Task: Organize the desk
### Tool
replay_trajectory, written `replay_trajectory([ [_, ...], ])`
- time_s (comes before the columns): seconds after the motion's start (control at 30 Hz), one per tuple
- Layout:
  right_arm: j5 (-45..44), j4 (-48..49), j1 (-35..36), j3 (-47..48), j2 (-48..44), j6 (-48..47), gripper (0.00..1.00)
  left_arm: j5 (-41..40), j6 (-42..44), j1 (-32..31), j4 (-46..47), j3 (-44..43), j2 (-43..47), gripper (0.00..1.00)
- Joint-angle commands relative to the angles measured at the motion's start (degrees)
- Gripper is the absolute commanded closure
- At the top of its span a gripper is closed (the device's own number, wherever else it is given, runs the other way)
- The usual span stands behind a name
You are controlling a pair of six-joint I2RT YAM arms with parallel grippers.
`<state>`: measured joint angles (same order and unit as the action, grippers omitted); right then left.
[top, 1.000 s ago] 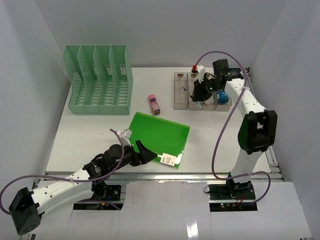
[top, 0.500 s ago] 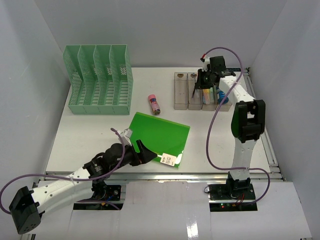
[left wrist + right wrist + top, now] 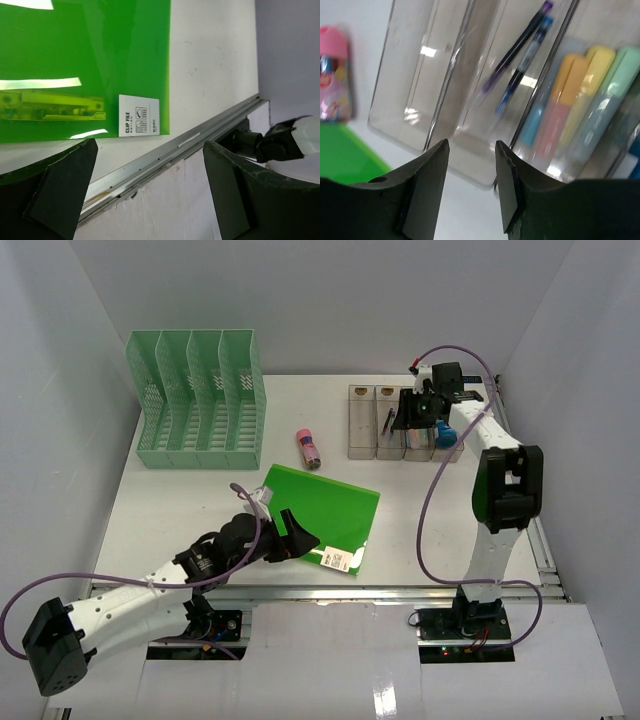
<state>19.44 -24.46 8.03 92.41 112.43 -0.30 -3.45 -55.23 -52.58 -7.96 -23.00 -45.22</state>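
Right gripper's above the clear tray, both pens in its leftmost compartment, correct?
No: the right gripper is above the clear tray, but both pens lie in the second compartment from the left, as the right wrist view shows.

From above, you see your left gripper (image 3: pixel 297 538) spread wide over the near edge of a green folder (image 3: pixel 325 502) on the white desk (image 3: pixel 170 515). Your right gripper (image 3: pixel 411 420) hangs above a clear tray (image 3: pixel 360 428); a green file rack (image 3: pixel 198 400) stands far left.
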Motion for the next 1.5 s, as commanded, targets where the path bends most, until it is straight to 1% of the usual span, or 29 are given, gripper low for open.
replay_trajectory([
  [0.0,19.3,-3.4,-0.7,-9.3,-17.4,-15.1,0.5,-5.7,3.9,0.2,-2.9,-8.1,-6.2,0.02],
  [0.03,22.3,-4.0,-0.9,-14.5,-20.2,-17.5,0.5,-7.3,4.7,0.4,-3.8,-10.1,-8.4,0.02],
  [0.13,27.8,-7.4,-1.2,-20.8,-26.9,-25.5,0.48,-9.8,6.6,2.0,-7.6,-17.6,-14.5,0.02],
  [0.2,31.3,-8.0,-1.9,-26.6,-29.6,-29.0,0.46,-9.1,7.7,5.0,-9.5,-21.4,-20.4,0.02],
  [0.3,34.9,-7.5,-3.5,-30.9,-33.8,-29.4,0.46,-8.7,8.4,10.1,-13.6,-30.3,-27.4,0.02],
  [0.43,38.2,-7.6,-6.5,-33.1,-37.5,-29.3,0.44,-10.0,10.5,14.4,-21.0,-41.9,-38.6,0.02],
  [0.5,40.0,-7.5,-7.2,-34.3,-38.9,-29.3,0.44,-10.8,11.5,15.9,-23.2,-46.1,-44.7,0.02],
  [0.6,41.0,-7.2,-7.4,-35.8,-40.3,-29.5,0.43,-11.2,13.5,17.7,-24.8,-53.0,-52.9,0.02],
  [0.7,41.9,-7.3,-9.9,-36.7,-41.1,-29.7,0.43,-12.3,15.3,18.6,-25.8,-60.5,-58.8,0.02],
  [0.9,43.5,-7.3,-11.3,-37.6,-42.1,-29.9,0.43,-14.2,17.6,19.6,-28.8,-73.5,-70.9,0.02],
  [1.03,43.3,-7.3,-11.5,-37.7,-42.1,-29.9,0.43,-14.2,18.4,20.4,-30.3,-79.7,-76.5,0.05],
  [1.2,42.7,-7.3,-11.6,-37.5,-42.1,-29.8,0.43,-13.8,19.0,21.3,-32.5,-85.4,-82.6,0.14],
  [1.33,42.7,-7.3,-11.8,-37.6,-42.4,-29.8,0.43,-13.6,18.9,21.6,-32.9,-86.5,-84.7,0.2],
  [1.47,43.0,-7.3,-12.1,-37.7,-42.1,-29.8,0.43,-12.9,19.0,22.2,-33.2,-87.2,-86.2,0.28],
])
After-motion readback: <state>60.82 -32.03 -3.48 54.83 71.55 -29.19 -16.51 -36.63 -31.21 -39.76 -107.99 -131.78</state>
